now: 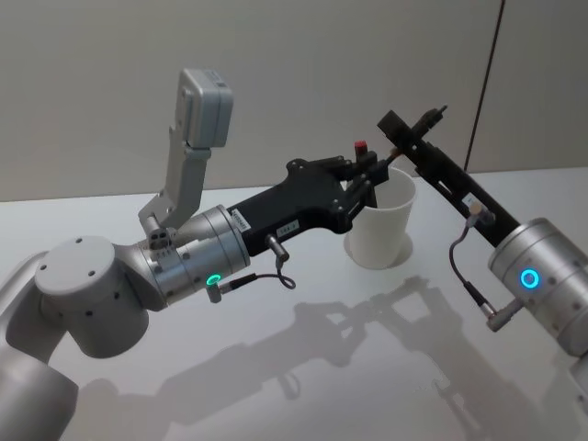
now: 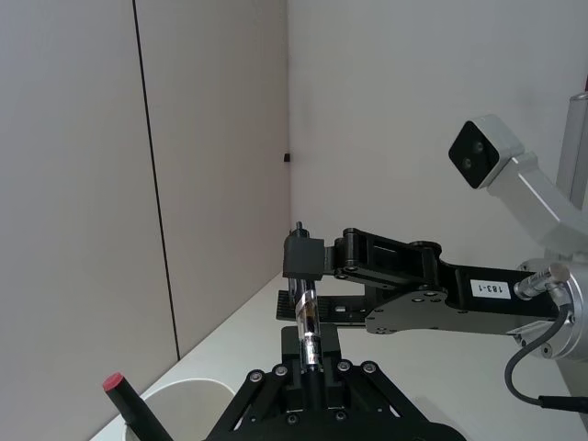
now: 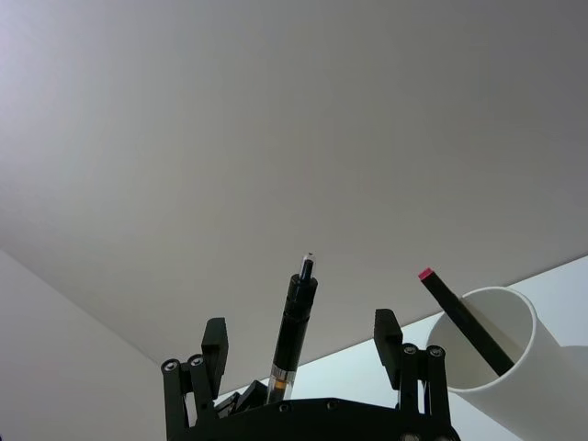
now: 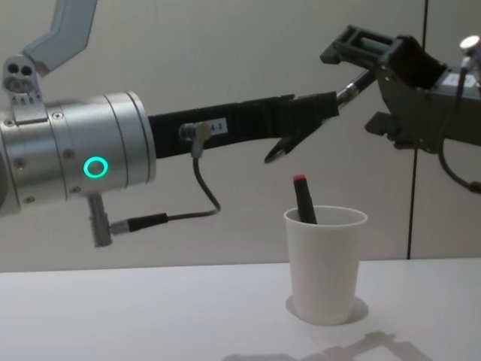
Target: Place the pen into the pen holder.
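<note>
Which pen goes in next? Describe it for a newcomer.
Find the white paper cup. Above it, between the left gripper and right gripper, is a slim black pen with a clear section. The pen in the cup has a red top.

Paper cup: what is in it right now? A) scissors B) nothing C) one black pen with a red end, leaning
C: a black pen with a red end leans inside the white paper cup, red end above the rim; a second pen is in the left end effector.
</note>
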Controlling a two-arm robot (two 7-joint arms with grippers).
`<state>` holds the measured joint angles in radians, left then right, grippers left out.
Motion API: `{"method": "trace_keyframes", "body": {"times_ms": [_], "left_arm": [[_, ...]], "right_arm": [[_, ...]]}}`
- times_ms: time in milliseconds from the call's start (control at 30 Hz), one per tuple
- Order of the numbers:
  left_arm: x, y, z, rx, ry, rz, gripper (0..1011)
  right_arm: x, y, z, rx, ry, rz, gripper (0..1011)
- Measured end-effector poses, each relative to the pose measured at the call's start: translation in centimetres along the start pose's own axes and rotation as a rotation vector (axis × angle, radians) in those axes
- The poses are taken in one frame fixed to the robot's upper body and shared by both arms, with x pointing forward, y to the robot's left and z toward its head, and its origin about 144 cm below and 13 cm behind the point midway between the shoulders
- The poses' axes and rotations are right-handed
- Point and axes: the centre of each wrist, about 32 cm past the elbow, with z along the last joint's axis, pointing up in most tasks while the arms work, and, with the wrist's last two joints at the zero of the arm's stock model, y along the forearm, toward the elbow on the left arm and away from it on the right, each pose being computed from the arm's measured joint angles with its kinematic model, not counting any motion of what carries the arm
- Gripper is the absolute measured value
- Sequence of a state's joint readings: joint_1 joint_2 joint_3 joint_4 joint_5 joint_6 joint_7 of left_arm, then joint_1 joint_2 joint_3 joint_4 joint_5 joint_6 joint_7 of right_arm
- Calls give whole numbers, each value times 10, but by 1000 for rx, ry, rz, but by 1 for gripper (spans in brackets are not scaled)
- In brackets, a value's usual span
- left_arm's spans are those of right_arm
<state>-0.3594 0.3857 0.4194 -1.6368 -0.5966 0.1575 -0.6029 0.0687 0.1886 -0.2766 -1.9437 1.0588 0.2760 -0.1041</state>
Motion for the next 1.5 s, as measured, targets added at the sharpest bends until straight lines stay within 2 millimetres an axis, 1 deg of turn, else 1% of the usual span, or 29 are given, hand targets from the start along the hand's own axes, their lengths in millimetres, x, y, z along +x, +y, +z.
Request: {"method": "trace_keyframes", "body": {"times_ms": [400, 533, 600, 633, 700, 733, 800, 833, 867, 933, 967, 1000, 1067, 1133, 1167, 1200, 1267, 1333, 1500], "left_arm": [[0, 0, 0, 0, 0, 0, 121], [0, 0, 0, 0, 0, 0, 121], [0, 0, 0, 0, 0, 0, 121], [0, 0, 0, 0, 0, 0, 121], [0, 0, 0, 0, 0, 0, 121], [0, 0, 0, 0, 0, 0, 123], [0, 0, 0, 0, 0, 0, 121], [0, 0, 0, 0, 0, 0, 121], [0, 0, 0, 0, 0, 0, 121], [0, 0, 0, 0, 0, 0, 121], [0, 0, 0, 0, 0, 0, 121], [0, 0, 0, 0, 0, 0, 121], [0, 0, 0, 0, 0, 0, 121], [0, 0, 0, 0, 0, 0, 121], [0, 0, 0, 0, 0, 0, 121], [0, 0, 0, 0, 0, 0, 121], [0, 0, 0, 0, 0, 0, 121], [0, 0, 0, 0, 0, 0, 121], [0, 0, 0, 0, 0, 0, 120]], "right_arm": [[-2, 5, -4, 4, 4, 3, 1002], [-2, 6, -5, 5, 5, 3, 945], [-2, 6, -5, 5, 5, 3, 907], [-2, 6, -5, 6, 5, 3, 850], [-2, 6, -5, 6, 5, 3, 815], [-2, 7, -5, 6, 6, 3, 763], [-2, 7, -5, 6, 6, 3, 733], [-2, 7, -6, 6, 6, 3, 667], [-3, 7, -6, 6, 6, 3, 667], [-3, 7, -6, 7, 6, 3, 606], [-3, 7, -6, 7, 6, 3, 565], [-3, 7, -6, 7, 6, 3, 503], [-3, 7, -6, 7, 6, 3, 485], [-3, 7, -6, 7, 6, 3, 400], [-3, 7, -6, 7, 6, 3, 387], [-3, 7, -6, 7, 6, 3, 328], [-3, 8, -6, 7, 6, 3, 280], [-3, 8, -6, 7, 7, 4, 201], [-3, 8, -6, 8, 7, 4, 157]]}}
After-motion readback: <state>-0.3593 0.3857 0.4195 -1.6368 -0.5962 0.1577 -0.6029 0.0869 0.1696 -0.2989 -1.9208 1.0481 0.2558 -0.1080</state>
